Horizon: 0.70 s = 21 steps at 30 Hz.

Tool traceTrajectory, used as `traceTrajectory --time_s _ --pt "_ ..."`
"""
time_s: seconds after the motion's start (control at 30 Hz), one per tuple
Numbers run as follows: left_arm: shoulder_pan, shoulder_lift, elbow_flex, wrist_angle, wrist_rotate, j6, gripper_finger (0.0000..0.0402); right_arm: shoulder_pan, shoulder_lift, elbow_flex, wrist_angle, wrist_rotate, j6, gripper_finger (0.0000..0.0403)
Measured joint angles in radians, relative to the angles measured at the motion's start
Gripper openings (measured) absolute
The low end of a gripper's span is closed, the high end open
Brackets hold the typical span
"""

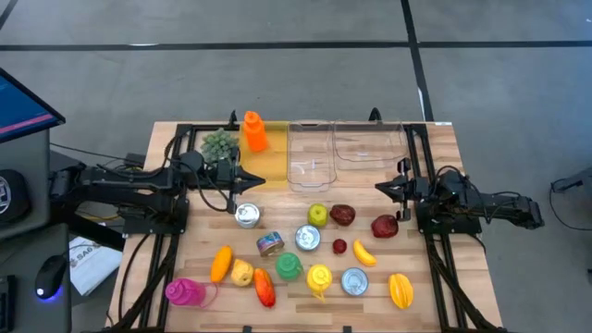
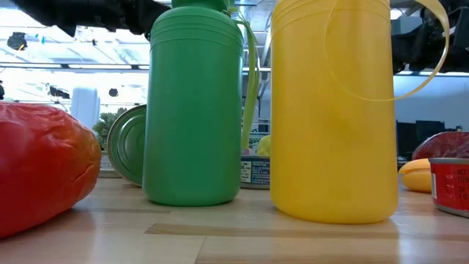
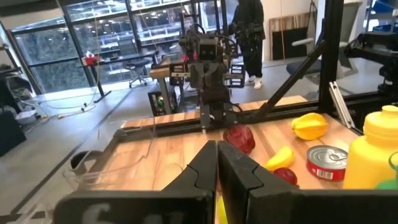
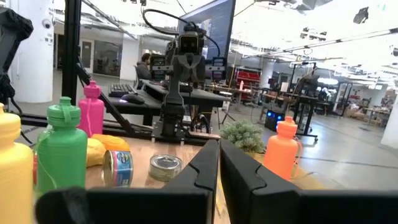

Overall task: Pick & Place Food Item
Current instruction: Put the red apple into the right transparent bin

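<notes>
High view gives you both arms parked over the far half of the tabletop (image 1: 166,277), jaws pointed at each other. Your left gripper (image 1: 259,178) hangs in front of the yellow bin (image 1: 268,166), jaws pressed together and holding nothing. Your right gripper (image 1: 379,188) sits just in front of the clear bins (image 1: 347,153), jaws likewise closed and empty.

The food lies between and in front of them, all apart from the jaws: a green apple (image 1: 317,215), a dark red fruit (image 1: 342,215), another red one (image 1: 385,226) nearest your right gripper, a small red one (image 1: 339,246), a banana (image 1: 363,252), a yellow pepper (image 1: 400,289) and a red pepper (image 1: 264,288). Cans (image 1: 247,215) and green (image 1: 289,266), yellow (image 1: 319,277) and pink (image 1: 183,292) bottles stand among them. An orange bottle (image 1: 253,131) and a green succulent sit at the far edge.
</notes>
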Motion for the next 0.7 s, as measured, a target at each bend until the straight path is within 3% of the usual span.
traceTrajectory --time_s 0.3,0.7 --pt "0.0 0.0 -0.156 0.296 0.0 -0.046 0.0001 0.0 0.0 0.0 0.007 0.0 -0.001 0.0013" --pt "0.0 0.0 -0.17 0.309 0.0 -0.046 0.0001 0.0 0.0 0.0 0.014 0.055 0.113 0.0007"
